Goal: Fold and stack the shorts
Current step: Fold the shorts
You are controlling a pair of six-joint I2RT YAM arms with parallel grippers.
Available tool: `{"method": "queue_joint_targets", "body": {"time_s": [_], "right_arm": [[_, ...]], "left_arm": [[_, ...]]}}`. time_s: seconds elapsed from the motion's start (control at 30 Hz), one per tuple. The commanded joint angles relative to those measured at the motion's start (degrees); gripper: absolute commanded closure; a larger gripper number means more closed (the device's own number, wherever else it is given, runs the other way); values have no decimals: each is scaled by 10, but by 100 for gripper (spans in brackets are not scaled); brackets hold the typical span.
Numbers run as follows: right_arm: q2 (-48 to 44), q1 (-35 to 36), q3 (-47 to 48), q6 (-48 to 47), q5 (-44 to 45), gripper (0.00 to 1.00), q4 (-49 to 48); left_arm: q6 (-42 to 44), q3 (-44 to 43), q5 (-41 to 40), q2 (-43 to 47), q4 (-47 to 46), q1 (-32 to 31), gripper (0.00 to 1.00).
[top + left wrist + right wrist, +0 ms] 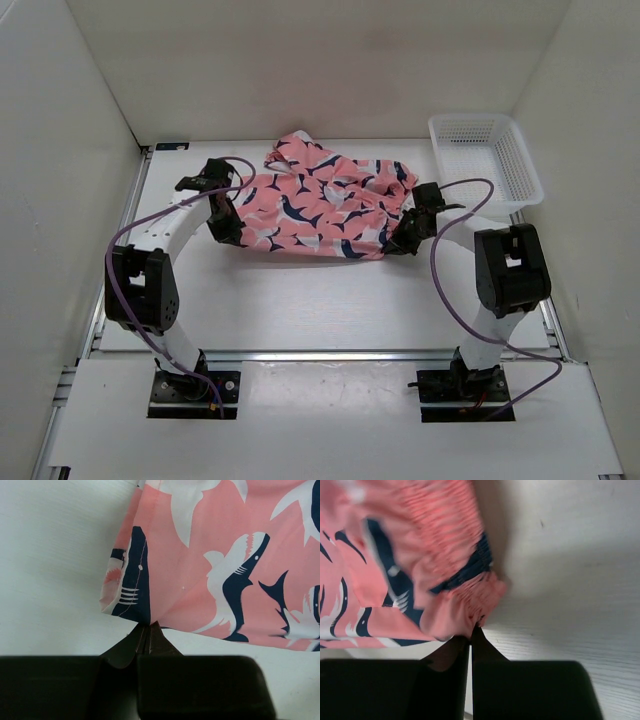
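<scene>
The shorts [320, 205] lie spread between both tools; left gripper [145, 630] clenched on a hem corner; right gripper [471, 632] clenched on the waistband; white mesh basket [480, 160] beyond the right gripper, apart from the fabric.

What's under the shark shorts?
Only the white table shows around the shorts, and they lie right on it. The left gripper and the right gripper pinch the edges. Anything beneath the crumpled fabric is covered, so I cannot tell.
</scene>
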State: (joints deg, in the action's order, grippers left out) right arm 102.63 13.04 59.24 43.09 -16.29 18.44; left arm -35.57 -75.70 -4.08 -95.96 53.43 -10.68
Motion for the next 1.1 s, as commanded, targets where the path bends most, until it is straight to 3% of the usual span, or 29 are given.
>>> {"method": "queue_joint_targets", "body": {"time_s": [0.0,0.23,0.33,0.5,0.57,0.63,0.67,0.77,0.8,0.87,0.93,1.07], "right_arm": [[-13,1,65,-5,85,100,25],[-112,6,155,-95,217,100,196],[-143,35,116,-109,270,100,268],[-201,40,-52,-62,297,82,282],[-237,40,-71,-46,290,77,282],[-270,40,-82,-41,270,62,282],[-280,40,-82,-32,262,59,277],[-313,35,-112,-14,208,51,246],[-319,35,-123,6,191,49,219],[-326,30,-156,19,156,37,181],[-326,30,-181,31,117,25,119],[-278,-2,-188,40,75,19,49]], "left_arm": [[5,-28,-13,6,-2,-1,90],[16,-27,3,33,12,4,90],[10,5,3,55,12,-3,90],[-9,87,19,84,-4,-33,90],[-16,104,19,84,-11,-43,90],[-16,109,13,84,-11,-56,90],[-16,109,13,84,-11,-56,90],[-16,109,7,84,-11,-56,74],[-16,109,7,89,-11,-56,45],[-23,109,-1,106,-11,-56,20],[-39,114,-8,118,-6,-56,4],[-46,144,9,112,-25,-56,3]]}}
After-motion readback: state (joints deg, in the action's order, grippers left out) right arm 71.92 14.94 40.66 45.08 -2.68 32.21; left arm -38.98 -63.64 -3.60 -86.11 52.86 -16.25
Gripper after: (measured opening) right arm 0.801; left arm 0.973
